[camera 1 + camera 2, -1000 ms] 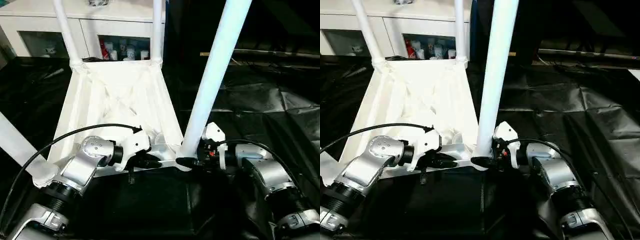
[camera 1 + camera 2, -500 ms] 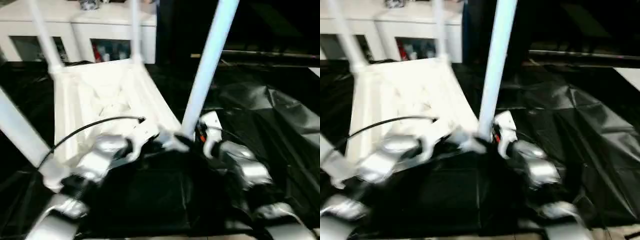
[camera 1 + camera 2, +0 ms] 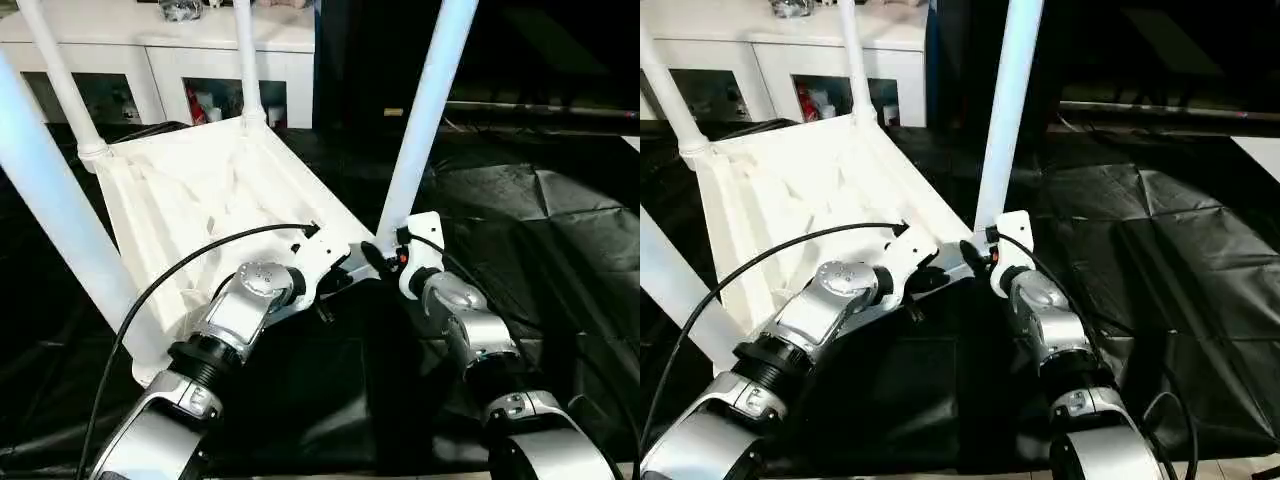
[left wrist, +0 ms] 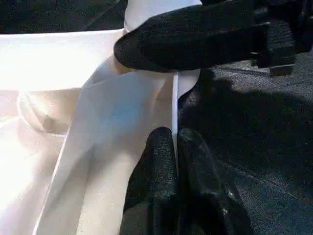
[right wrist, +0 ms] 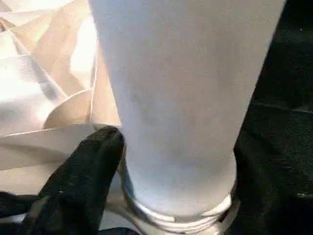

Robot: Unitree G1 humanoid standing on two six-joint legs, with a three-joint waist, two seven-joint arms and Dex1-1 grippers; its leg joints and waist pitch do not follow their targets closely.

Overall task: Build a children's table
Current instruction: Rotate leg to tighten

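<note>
Tabletop [image 3: 200,200] inverted on black sheeting [image 3: 540,230], ribbed underside up, long axis running away from robot. Four legs [image 3: 425,110] seated in corner sockets, pointing up. Left end effector [image 4: 173,147] clamped on near rim. Right end effector [image 3: 378,255] at near-right leg base; fingers partly open around it. White cabinet [image 3: 180,70] behind.

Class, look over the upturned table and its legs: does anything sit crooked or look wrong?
At the near right corner of the tabletop, the leg shows bare threads above its socket, so it looks not fully screwed in. The left pincer pinches the tabletop's rim nearby.
</note>
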